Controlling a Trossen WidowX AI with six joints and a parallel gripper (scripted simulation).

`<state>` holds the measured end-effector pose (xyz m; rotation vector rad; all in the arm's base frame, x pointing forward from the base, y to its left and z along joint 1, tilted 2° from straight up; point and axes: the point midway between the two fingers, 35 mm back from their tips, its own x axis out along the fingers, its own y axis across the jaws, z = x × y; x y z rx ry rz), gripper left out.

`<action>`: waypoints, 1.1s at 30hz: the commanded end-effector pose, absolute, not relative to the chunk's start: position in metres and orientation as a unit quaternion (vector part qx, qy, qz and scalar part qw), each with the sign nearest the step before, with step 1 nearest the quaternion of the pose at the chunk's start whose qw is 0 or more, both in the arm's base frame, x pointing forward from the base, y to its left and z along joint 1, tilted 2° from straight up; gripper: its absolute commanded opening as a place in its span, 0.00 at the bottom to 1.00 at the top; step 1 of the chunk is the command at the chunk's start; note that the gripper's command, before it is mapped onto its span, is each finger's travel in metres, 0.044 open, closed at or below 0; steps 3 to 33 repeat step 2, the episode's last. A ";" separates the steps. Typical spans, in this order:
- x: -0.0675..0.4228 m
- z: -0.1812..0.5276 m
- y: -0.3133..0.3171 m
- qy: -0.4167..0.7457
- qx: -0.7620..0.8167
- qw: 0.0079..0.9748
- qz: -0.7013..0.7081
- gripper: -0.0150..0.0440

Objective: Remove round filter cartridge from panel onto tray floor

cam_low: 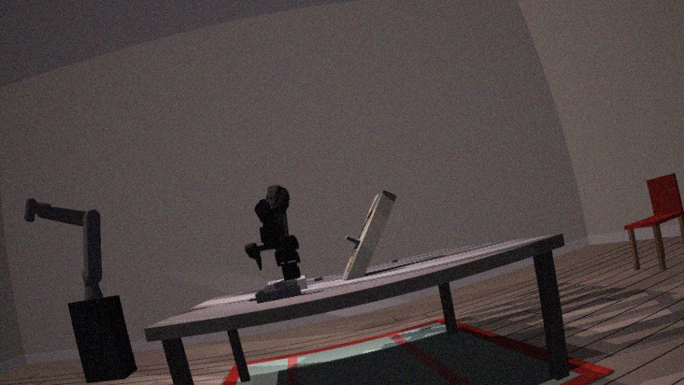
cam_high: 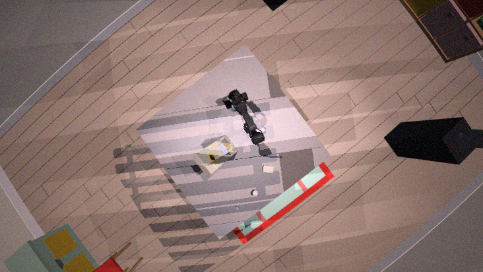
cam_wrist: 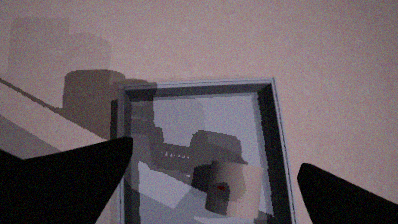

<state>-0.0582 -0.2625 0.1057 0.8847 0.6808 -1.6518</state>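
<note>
In the wrist view the pale round cartridge (cam_wrist: 239,182) lies on the floor of the grey-rimmed tray (cam_wrist: 200,89), in its lower right part. My gripper (cam_wrist: 217,159) (cam_high: 257,137) (cam_low: 253,253) hangs above the tray, open and empty, its two dark fingers wide apart on either side of the tray and clear of the cartridge. The beige service panel (cam_high: 216,153) (cam_low: 370,234) stands tilted on the table to one side of the arm. Its face shows a dark round hole (cam_high: 212,156).
A small beige square (cam_high: 268,168), a small white cylinder (cam_high: 254,193) and a thin dark rod (cam_high: 270,156) lie on the table (cam_high: 202,189) (cam_low: 431,272). A second arm on a black pedestal (cam_low: 98,335) (cam_high: 429,138) stands on the floor. A red-edged rug (cam_high: 287,203) lies below the table.
</note>
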 end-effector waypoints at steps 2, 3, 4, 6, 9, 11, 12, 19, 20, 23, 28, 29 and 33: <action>-0.058 0.104 -0.262 0.288 0.374 0.542 -0.695 1.00; -0.058 0.104 -0.262 0.288 0.374 0.542 -0.695 1.00; -0.058 0.104 -0.262 0.288 0.374 0.542 -0.695 1.00; -0.058 0.104 -0.262 0.288 0.374 0.542 -0.695 1.00; -0.058 0.104 -0.262 0.288 0.374 0.542 -0.695 1.00; -0.058 0.104 -0.262 0.288 0.374 0.542 -0.695 1.00; -0.058 0.104 -0.262 0.288 0.374 0.542 -0.695 1.00; -0.058 0.104 -0.262 0.288 0.374 0.542 -0.695 1.00; -0.058 0.104 -0.262 0.288 0.374 0.542 -0.695 1.00; -0.058 0.104 -0.262 0.288 0.374 0.542 -0.695 1.00; -0.058 0.104 -0.262 0.288 0.374 0.542 -0.695 1.00; -0.058 0.104 -0.262 0.288 0.374 0.542 -0.695 1.00; -0.058 0.104 -0.262 0.288 0.374 0.542 -0.695 1.00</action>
